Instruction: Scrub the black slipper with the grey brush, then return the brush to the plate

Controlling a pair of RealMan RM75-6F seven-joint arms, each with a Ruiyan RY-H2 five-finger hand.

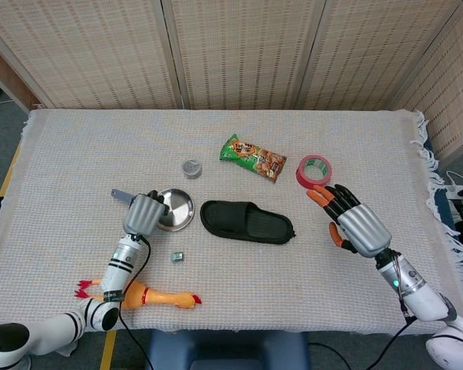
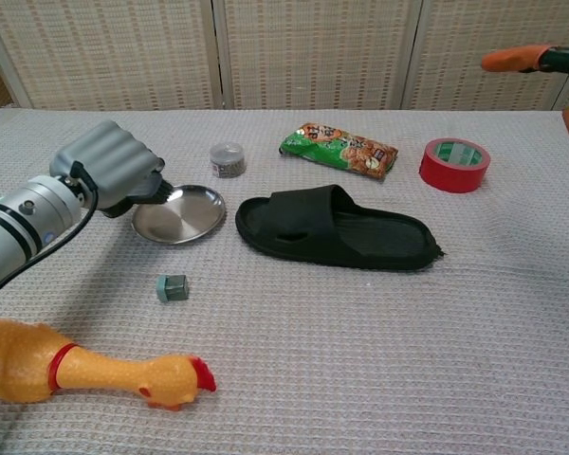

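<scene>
The black slipper [image 1: 247, 222] [image 2: 337, 227] lies flat mid-table, with neither hand touching it. My left hand [image 1: 143, 214] [image 2: 109, 171] grips the grey brush [image 1: 120, 194], whose handle sticks out to the left. Its dark bristles [image 2: 152, 195] hang just over the left rim of the steel plate [image 1: 179, 206] [image 2: 185, 220]. To the right of the slipper, my right hand [image 1: 353, 222] is raised and holds nothing, its fingers spread. The chest view shows only its orange fingertips [image 2: 517, 59] at the top right.
A rubber chicken [image 1: 143, 295] [image 2: 95, 370] lies at the front left, with a small grey-green cube [image 1: 177, 257] [image 2: 172, 287] beside it. Behind the plate stands a small tin [image 1: 191, 168] [image 2: 227, 158]. A snack packet [image 1: 252, 157] [image 2: 339, 149] and red tape [image 1: 314, 171] [image 2: 454, 164] lie further back.
</scene>
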